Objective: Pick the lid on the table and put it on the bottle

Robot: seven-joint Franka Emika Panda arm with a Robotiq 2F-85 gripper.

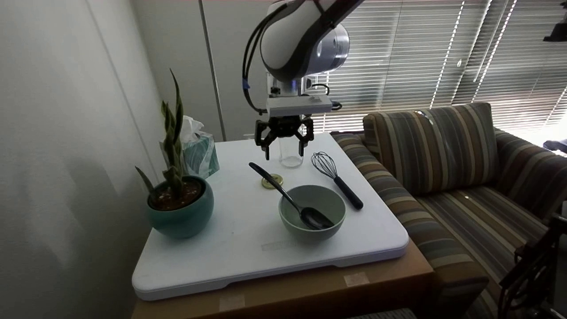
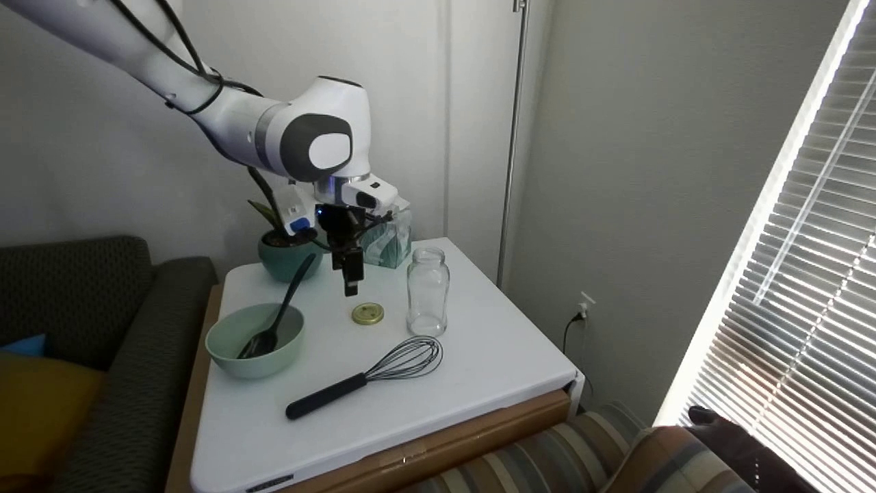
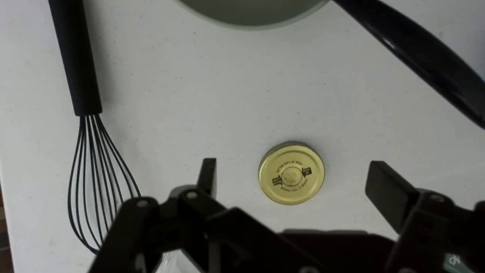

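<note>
The lid, a flat round gold disc, lies flat on the white table in both exterior views [image 1: 272, 181] [image 2: 367, 313] and near the middle of the wrist view [image 3: 291, 173]. The bottle, a clear wide-mouthed glass jar, stands upright and open beside it [image 2: 428, 294]. In an exterior view the bottle [image 1: 291, 161] is partly hidden behind my gripper [image 1: 284, 155]. My gripper is open and empty, fingers pointing down, above the table near the lid [image 2: 351, 291]. In the wrist view the lid shows between the two spread fingertips [image 3: 295, 182], touching neither.
A grey-green bowl [image 1: 305, 234] holds a black spoon [image 1: 315, 219] whose handle sticks out toward the lid. A black whisk [image 2: 366, 380] lies beside the bottle. A teal plant pot [image 1: 181, 219] and a tissue box [image 1: 201, 155] stand on the table [image 1: 208, 257], along its wall side.
</note>
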